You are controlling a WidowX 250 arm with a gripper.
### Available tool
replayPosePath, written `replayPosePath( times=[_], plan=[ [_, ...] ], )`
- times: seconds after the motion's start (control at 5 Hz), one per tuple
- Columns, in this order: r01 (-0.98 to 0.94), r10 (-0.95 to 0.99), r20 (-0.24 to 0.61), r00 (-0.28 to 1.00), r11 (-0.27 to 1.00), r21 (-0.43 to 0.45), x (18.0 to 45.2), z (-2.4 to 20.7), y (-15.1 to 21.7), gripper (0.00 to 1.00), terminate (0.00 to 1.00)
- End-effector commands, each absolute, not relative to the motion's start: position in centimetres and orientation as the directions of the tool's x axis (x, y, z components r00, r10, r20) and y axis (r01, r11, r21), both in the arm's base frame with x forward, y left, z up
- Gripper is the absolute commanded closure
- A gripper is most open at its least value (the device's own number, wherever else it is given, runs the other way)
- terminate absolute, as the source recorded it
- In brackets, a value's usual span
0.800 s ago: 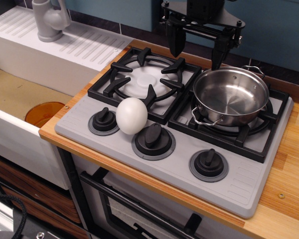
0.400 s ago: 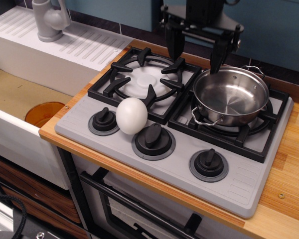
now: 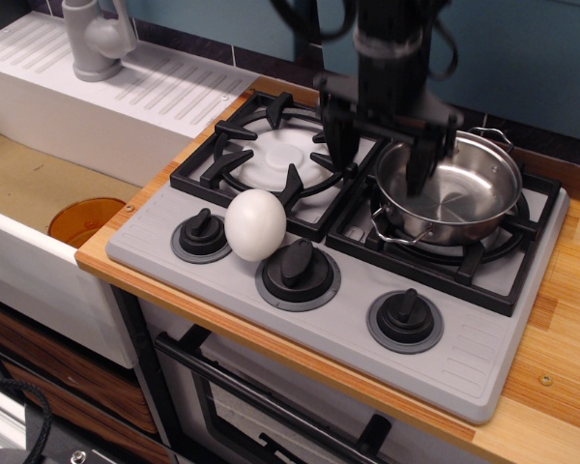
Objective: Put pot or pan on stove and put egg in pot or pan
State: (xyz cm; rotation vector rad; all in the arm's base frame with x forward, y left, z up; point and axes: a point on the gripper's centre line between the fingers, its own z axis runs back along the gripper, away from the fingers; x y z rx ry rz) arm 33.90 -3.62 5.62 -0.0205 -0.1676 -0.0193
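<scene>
Steel pot [image 3: 451, 189] sits on the stove's [image 3: 483, 362] right burner; gripper [image 3: 379, 155] jaws apart; egg [image 3: 255, 224] beside the knobs

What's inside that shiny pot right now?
No food: the pot shows only bare steel where visible. The gripper hangs open over its left rim, one finger hiding part of the inside. The egg sits outside, on the stove among the knobs.

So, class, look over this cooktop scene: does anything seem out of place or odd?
Yes: the white egg sits loose on the grey stove between two knobs, beside the left grate, where it might roll. The pot sits squarely on the right burner, empty.
</scene>
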Motion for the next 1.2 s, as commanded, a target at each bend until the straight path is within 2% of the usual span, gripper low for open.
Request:
replayPosePath(
  times=[0.0, 0.2, 0.6, 1.0],
  plan=[
    [0.018, -0.007, 0.248, 0.969, 0.999, -0.039, 34.5, 4.8, -3.4, 0.00, 0.00],
    [0.013, -0.003, 0.243, 0.970, 0.999, -0.040, 34.5, 4.6, -3.6, 1.00, 0.00],
    [0.026, -0.013, 0.249, 0.968, 0.998, -0.050, 34.4, 5.1, -3.7, 1.00, 0.00],
    [0.028, -0.014, 0.234, 0.972, 0.998, -0.058, 34.4, 6.7, -3.7, 1.00, 0.00]
  ],
)
